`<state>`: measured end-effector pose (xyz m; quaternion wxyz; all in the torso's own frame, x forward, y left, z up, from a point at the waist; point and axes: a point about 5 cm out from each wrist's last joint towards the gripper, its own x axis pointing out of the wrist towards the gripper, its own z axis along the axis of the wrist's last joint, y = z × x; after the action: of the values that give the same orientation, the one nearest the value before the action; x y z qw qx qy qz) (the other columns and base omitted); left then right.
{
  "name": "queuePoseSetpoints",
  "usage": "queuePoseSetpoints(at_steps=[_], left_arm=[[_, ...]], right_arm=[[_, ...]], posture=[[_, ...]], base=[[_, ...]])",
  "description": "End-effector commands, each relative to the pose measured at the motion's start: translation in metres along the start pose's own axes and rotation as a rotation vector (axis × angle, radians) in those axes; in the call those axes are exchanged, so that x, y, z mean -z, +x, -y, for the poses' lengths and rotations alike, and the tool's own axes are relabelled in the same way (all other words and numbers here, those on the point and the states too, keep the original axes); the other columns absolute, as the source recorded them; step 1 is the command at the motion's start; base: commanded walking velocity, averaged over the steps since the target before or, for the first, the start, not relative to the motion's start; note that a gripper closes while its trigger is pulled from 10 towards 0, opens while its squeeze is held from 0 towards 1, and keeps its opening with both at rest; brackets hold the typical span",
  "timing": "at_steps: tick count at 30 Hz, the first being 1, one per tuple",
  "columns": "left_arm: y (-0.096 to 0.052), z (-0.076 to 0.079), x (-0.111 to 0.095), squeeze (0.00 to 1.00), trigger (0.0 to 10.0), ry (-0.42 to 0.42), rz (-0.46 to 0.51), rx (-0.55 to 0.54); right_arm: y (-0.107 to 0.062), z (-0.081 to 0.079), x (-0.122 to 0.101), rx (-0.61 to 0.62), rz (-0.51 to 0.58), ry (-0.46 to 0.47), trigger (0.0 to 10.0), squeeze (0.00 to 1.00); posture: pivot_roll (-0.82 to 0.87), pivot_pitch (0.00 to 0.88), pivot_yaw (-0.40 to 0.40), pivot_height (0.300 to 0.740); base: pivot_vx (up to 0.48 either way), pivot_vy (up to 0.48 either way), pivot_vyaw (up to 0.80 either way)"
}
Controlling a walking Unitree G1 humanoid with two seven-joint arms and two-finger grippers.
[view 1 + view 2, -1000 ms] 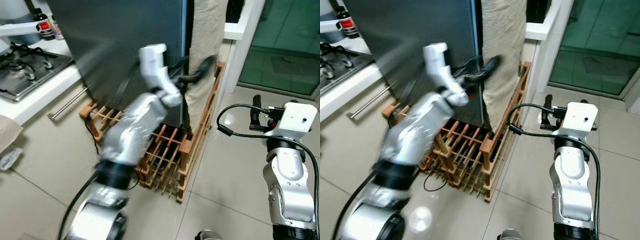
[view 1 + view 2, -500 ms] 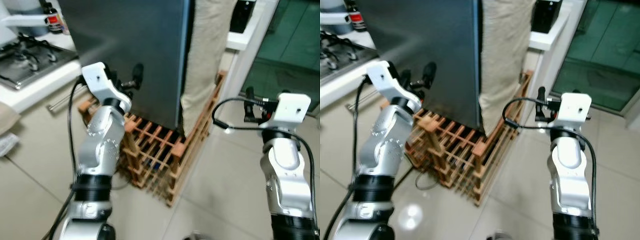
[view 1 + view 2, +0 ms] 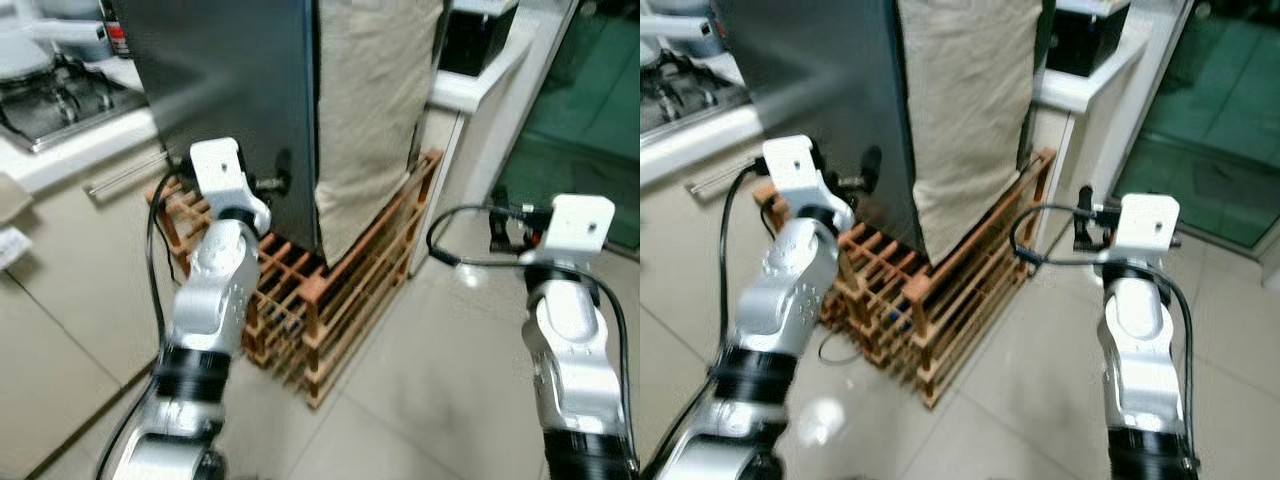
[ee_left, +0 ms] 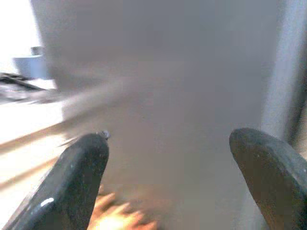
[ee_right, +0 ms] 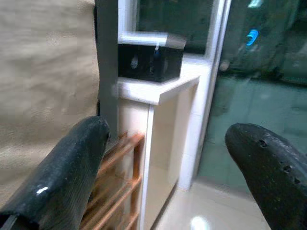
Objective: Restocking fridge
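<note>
The dark grey fridge (image 3: 225,80) stands before me with its door closed, on a wooden slatted rack (image 3: 340,280). A beige cloth (image 3: 370,100) hangs down its right side. My left gripper (image 3: 277,180) is raised close to the fridge's lower front, open, holding nothing; in the left wrist view its fingers (image 4: 79,167) are spread before the plain grey face. My right gripper (image 3: 1085,215) is held up on the right, apart from the fridge, open and holding nothing. It looks toward the cloth and a white ledge (image 5: 158,88).
A counter with a gas hob (image 3: 60,95) and a drawer handle (image 3: 125,172) lies on the left. A black box (image 3: 478,45) sits on the white ledge right of the fridge. A glass door (image 3: 600,120) is at far right. Tiled floor (image 3: 420,400) spreads before the rack.
My left gripper has drawn back from the fridge's right edge beside the cloth to its lower front. The camera has shifted, so more of the fridge's right side shows. The right arm has risen a little.
</note>
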<state>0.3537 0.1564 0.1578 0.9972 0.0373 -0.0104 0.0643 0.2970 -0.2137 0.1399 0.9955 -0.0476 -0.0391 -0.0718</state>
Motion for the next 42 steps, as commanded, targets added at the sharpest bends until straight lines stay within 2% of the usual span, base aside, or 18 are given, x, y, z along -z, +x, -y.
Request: queuePoseSetpoints(at_steps=[1, 2, 3, 4, 5, 6, 9, 12, 14, 16, 17, 18, 21, 25, 32, 36, 38, 42], left_arm=[[-0.001, 0.001, 0.041, 0.00, 10.0, 0.105, -0.158, 0.018], [-0.004, 0.008, 0.067, 0.00, 10.0, 0.185, -0.264, 0.090], [-0.004, 0.008, 0.067, 0.00, 10.0, 0.185, -0.264, 0.090], [-0.022, 0.016, 0.112, 0.00, 10.0, 0.283, -0.467, 0.208], [-0.045, 0.015, 0.145, 0.00, 10.0, 0.282, -0.642, 0.240], [-0.045, 0.015, 0.145, 0.00, 10.0, 0.282, -0.642, 0.240], [-0.099, 0.004, 0.197, 0.00, 10.0, 0.239, -0.967, 0.238], [-0.108, 0.001, 0.204, 0.00, 10.0, 0.224, -1.017, 0.222], [-0.127, -0.001, 0.216, 0.00, 10.0, 0.152, -1.099, 0.179], [-0.147, 0.004, 0.227, 0.00, 10.0, 0.133, -1.170, 0.204], [-0.147, 0.004, 0.227, 0.00, 10.0, 0.133, -1.170, 0.204], [-0.153, 0.009, 0.230, 0.00, 10.0, 0.143, -1.178, 0.240], [-0.150, 0.011, 0.228, 0.00, 10.0, 0.122, -1.156, 0.246], [-0.146, 0.009, 0.227, 0.00, 10.0, 0.124, -1.145, 0.243], [-0.145, 0.026, 0.224, 0.00, 10.0, 0.109, -1.118, 0.346], [-0.140, 0.033, 0.219, 0.00, 10.0, 0.162, -1.084, 0.395], [-0.137, 0.036, 0.218, 0.00, 10.0, 0.152, -1.075, 0.389], [-0.133, 0.038, 0.215, 0.00, 10.0, 0.127, -1.060, 0.366]], right_arm=[[0.001, -0.008, 0.035, -0.044, -0.135, 0.053, 10.0, 0.17], [0.000, -0.008, 0.065, -0.049, -0.268, 0.088, 10.0, 0.17], [0.000, -0.008, 0.065, -0.049, -0.268, 0.088, 10.0, 0.17], [-0.010, -0.008, 0.109, -0.030, -0.483, 0.151, 10.0, 0.18], [-0.022, -0.010, 0.132, -0.024, -0.624, 0.152, 10.0, 0.18], [-0.022, -0.010, 0.132, -0.024, -0.624, 0.152, 10.0, 0.18], [-0.051, -0.024, 0.165, -0.093, -0.862, 0.081, 10.0, 0.18], [-0.056, -0.028, 0.169, -0.128, -0.896, 0.047, 10.0, 0.18], [-0.076, -0.044, 0.181, -0.277, -0.991, -0.061, 10.0, 0.19], [-0.085, -0.051, 0.187, -0.319, -1.028, -0.085, 10.0, 0.20], [-0.085, -0.051, 0.187, -0.319, -1.028, -0.085, 10.0, 0.20], [-0.085, -0.051, 0.187, -0.326, -1.022, -0.097, 10.0, 0.51], [-0.083, -0.049, 0.187, -0.337, -1.018, -0.129, 10.0, 0.60], [-0.084, -0.049, 0.188, -0.337, -1.026, -0.140, 10.0, 0.60], [-0.090, -0.048, 0.191, -0.340, -1.028, -0.159, 10.0, 0.64], [-0.089, -0.046, 0.191, -0.306, -1.016, -0.126, 10.0, 0.65], [-0.088, -0.041, 0.191, -0.280, -1.011, -0.126, 10.0, 0.65], [-0.095, -0.031, 0.196, -0.172, -1.082, -0.035, 10.0, 0.60]], posture=[[-0.15, 0.000, 0.037, 0.740], [-0.13, 0.000, 0.037, 0.740], [-0.13, 0.000, 0.037, 0.740], [-0.13, 0.000, 0.039, 0.740], [-0.13, 0.000, 0.042, 0.740], [-0.13, 0.000, 0.042, 0.740], [-0.14, 0.000, 0.061, 0.740], [-0.14, 0.000, 0.061, 0.740], [-0.13, 0.000, 0.053, 0.740], [-0.11, 0.000, 0.036, 0.740], [-0.11, 0.000, 0.036, 0.740], [-0.09, 0.000, 0.027, 0.740], [-0.08, 0.000, 0.020, 0.740], [-0.08, 0.000, 0.019, 0.740], [-0.07, 0.000, 0.021, 0.740], [-0.10, 0.000, 0.028, 0.740], [-0.10, 0.000, 0.024, 0.740], [-0.11, 0.000, 0.021, 0.740]], base=[[0.000, 0.000, 0.00], [0.000, 0.000, 0.00], [0.000, 0.000, 0.00], [0.000, 0.000, 0.00], [0.000, 0.000, 0.00], [0.000, 0.000, 0.00], [0.000, 0.000, 0.00], [0.000, 0.000, 0.00], [0.000, 0.000, 0.00], [0.000, 0.000, 0.00], [0.000, 0.000, 0.00], [0.000, 0.000, 0.61], [0.000, 0.000, 0.56], [0.000, 0.000, 0.48], [0.000, 0.000, 0.45], [0.000, 0.000, 0.45], [0.000, 0.000, 0.45], [0.000, 0.000, 0.11]])
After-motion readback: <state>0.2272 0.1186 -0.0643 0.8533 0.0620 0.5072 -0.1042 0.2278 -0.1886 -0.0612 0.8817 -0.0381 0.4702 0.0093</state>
